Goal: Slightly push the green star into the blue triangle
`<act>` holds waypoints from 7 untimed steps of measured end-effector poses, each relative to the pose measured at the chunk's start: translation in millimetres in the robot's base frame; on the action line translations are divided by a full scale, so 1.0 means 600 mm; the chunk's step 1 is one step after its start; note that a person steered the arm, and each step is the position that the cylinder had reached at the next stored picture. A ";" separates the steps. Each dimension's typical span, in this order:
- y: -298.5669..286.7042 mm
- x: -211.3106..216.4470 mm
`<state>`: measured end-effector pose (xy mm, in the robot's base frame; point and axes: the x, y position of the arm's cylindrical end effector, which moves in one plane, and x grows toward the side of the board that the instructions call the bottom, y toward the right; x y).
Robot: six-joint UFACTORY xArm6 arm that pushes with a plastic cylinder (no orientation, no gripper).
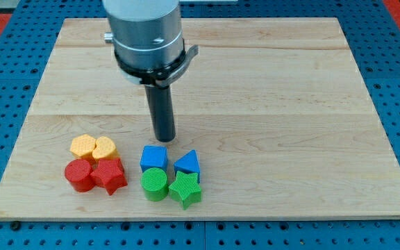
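The green star (185,189) lies near the view's bottom, just below the blue triangle (187,163) and touching it or nearly so. A green cylinder (154,184) sits against the star's left side, with a blue cube (153,157) above it. My tip (164,138) stands just above the blue cube and up-left of the blue triangle, apart from the green star.
To the view's left is a second cluster: a yellow hexagon (82,146), a yellow heart (105,147), a red cylinder (78,174) and a red star (109,176). The wooden board (290,104) rests on a blue pegboard; its bottom edge runs close below the blocks.
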<state>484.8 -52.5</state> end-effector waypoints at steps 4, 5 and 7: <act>0.091 0.000; 0.112 0.009; 0.170 0.071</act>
<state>527.4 49.3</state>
